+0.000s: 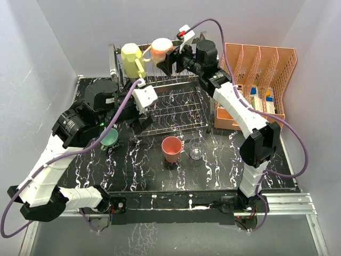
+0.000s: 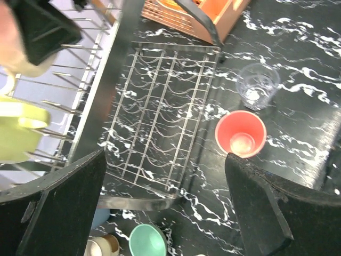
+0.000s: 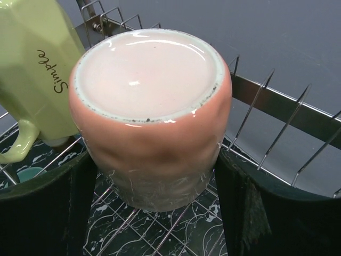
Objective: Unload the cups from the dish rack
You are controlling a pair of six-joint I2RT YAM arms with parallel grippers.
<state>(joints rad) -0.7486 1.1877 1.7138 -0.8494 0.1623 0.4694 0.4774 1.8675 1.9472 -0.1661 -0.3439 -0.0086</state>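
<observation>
The chrome dish rack (image 1: 176, 106) stands at the back middle of the table. On its upper tier a pale yellow mug (image 1: 130, 53) and a peach-pink mug (image 1: 159, 49) sit upside down. My right gripper (image 1: 168, 60) is shut on the peach-pink mug (image 3: 152, 117), a finger against each side, with the yellow mug (image 3: 37, 69) just left of it. My left gripper (image 1: 139, 121) hangs open and empty over the rack's front left corner (image 2: 160, 112). On the table stand a teal-green cup (image 1: 110, 137), a salmon-red cup (image 1: 171, 148) and a clear glass (image 1: 197, 148).
An orange mesh file organiser (image 1: 261, 74) stands right of the rack, close to my right arm. In the left wrist view a blue cup (image 2: 98, 216) and a brown-and-white cup (image 2: 101, 246) sit beside the teal-green cup (image 2: 148, 241). Grey walls enclose the table.
</observation>
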